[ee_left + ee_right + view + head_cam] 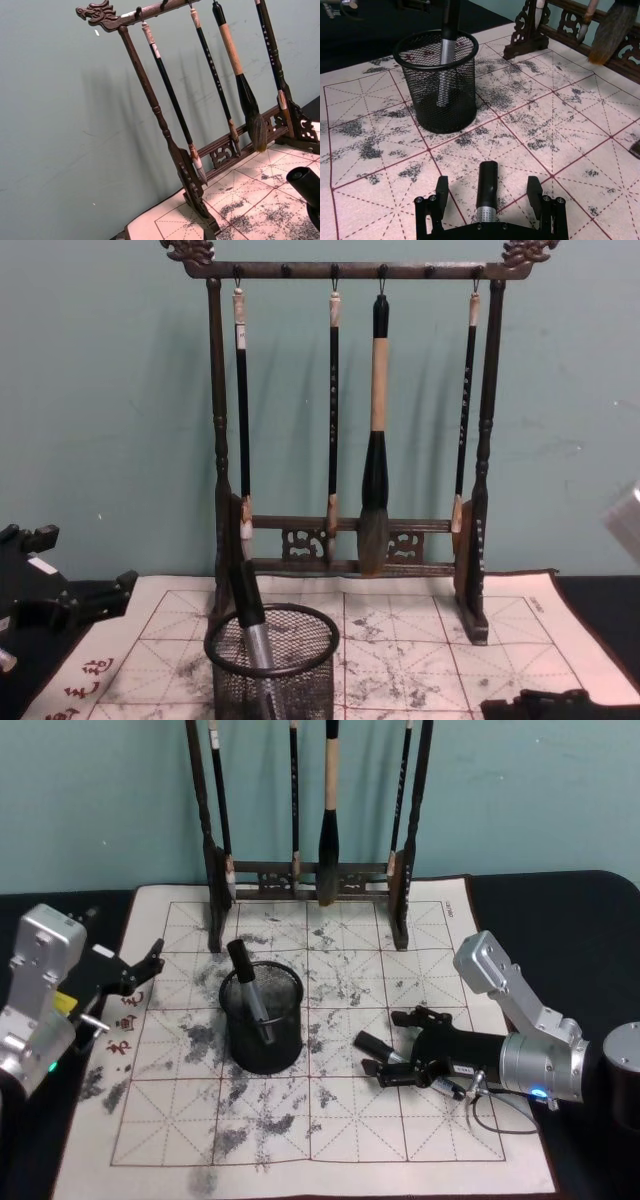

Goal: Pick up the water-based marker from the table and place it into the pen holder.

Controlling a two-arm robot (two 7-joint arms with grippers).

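- Overall, the table (585, 915) is a dark flat top, largely covered by a white mat (400, 1140) with a red grid, red characters at its left edge and grey ink stains.
- Brush rack (214, 440): dark wood, upright at the far edge of the mat, with four brushes (378, 440) hanging from its top bar.
- Right gripper (362, 1053): low over the mat, right of the pen holder and apart from it, pointing toward it. Fingers spread wide, clamped on nothing.
- Left gripper (152, 970): over the left edge of the mat, near the red characters. Fingers apart, nothing between them.
- Pen holder (262, 1040): black wire-mesh cup, upright on the mat in front of the rack's left post.
- Marker (247, 982): inside the pen holder, leaning, black cap above the rim and grey barrel visible through the mesh.
- Black cylinder (487, 187): seen in the right wrist view between the right fingers, touching neither. I cannot tell whether it belongs to the gripper.
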